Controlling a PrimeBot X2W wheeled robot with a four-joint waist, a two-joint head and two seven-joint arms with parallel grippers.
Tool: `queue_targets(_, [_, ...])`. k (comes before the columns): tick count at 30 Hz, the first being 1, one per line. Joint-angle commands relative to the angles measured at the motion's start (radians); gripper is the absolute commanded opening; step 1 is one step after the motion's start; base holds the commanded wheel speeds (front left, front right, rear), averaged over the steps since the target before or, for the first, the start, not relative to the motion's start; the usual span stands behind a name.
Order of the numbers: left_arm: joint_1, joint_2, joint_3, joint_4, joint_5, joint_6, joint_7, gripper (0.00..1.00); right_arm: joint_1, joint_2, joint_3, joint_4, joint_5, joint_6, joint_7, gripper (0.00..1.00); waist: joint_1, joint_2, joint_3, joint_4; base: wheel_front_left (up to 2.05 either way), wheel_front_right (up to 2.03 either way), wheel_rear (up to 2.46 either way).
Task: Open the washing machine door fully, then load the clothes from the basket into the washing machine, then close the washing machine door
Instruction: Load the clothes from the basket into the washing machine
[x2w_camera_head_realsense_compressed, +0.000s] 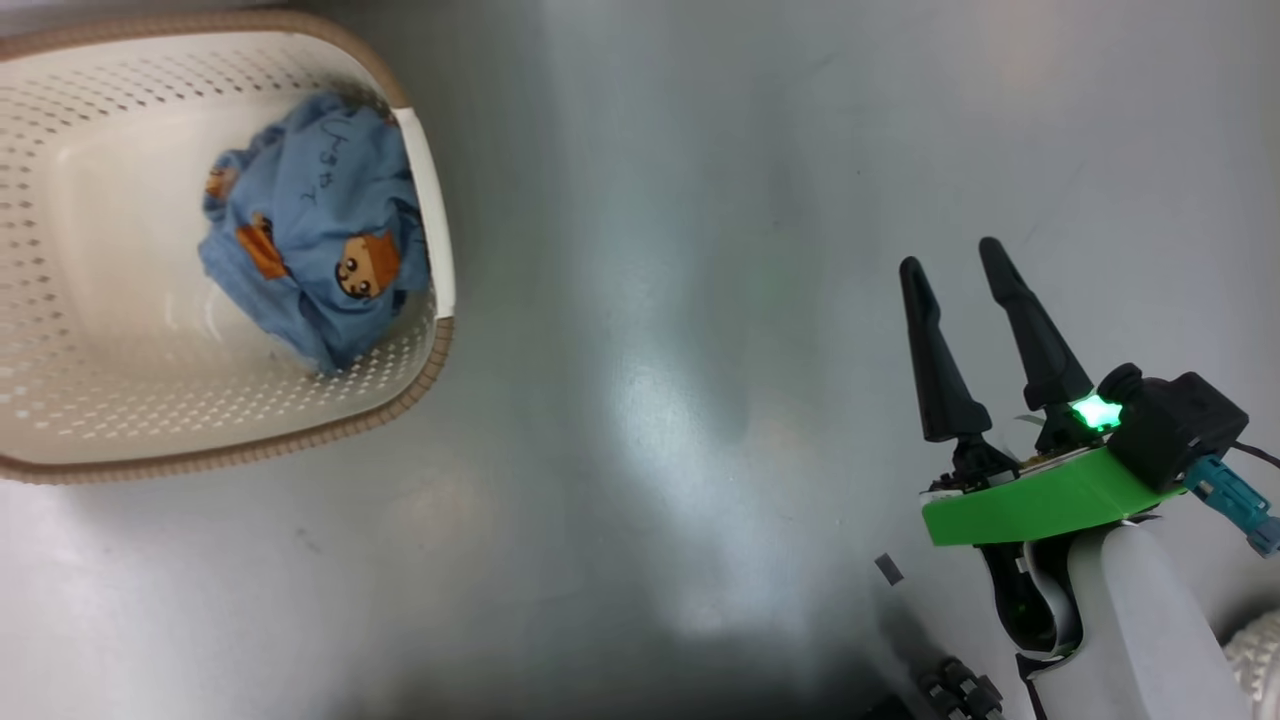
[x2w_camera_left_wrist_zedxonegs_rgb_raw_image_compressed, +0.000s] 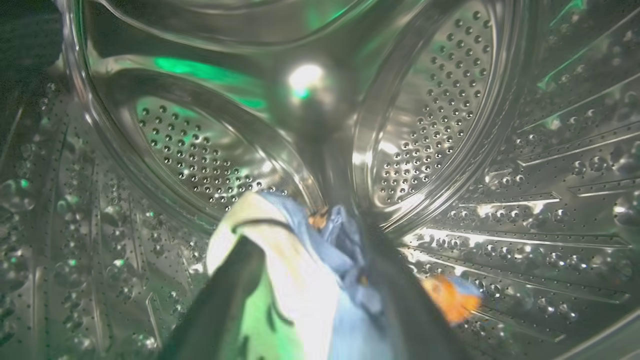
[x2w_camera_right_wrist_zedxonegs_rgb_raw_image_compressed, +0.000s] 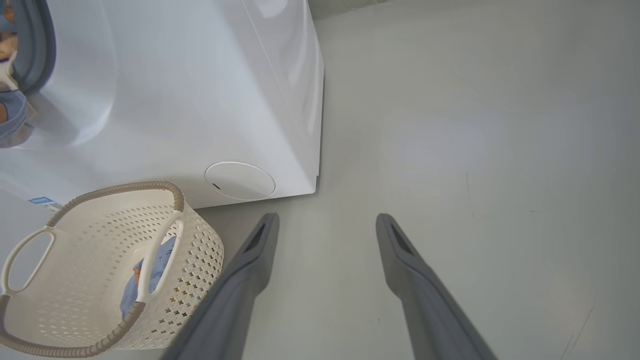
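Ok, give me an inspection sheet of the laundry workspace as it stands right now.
Surface: grey floor, glossy with reflections.
Job's things: basket upright by the washing machine, blue printed clothes bundled inside; cream and blue pieces lying in the steel drum.
Clutter: small dark piece on the floor near the right forearm, unclear what.
Tools: left tool inside the drum, fingers apart, the pieces between them; right tool open over the floor, holding nothing.
Cables: teal connector with a dark lead at the right wrist.
Surroundings: nothing seen.
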Motion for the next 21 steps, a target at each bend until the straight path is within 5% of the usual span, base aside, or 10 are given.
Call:
queue_targets(1, [0.014,0.040,0.004,-0.014,-0.008,0.005,0.006,1.00,0.030,0.009,0.018,-0.016,-0.003,0.002,-0.005,1.00,0.0001,0.0000,-0.013,0.012,0.00,0.00,0.00])
queue_targets(21, [0.281,-0.085,0.019,0.009,-0.102,0.001,-0.036,1.00,0.055,-0.011,-0.002,0.004,-0.015,0.002,-0.005,1.00,0.0001,0.0000,-0.183,0.116,0.00,0.00,0.00])
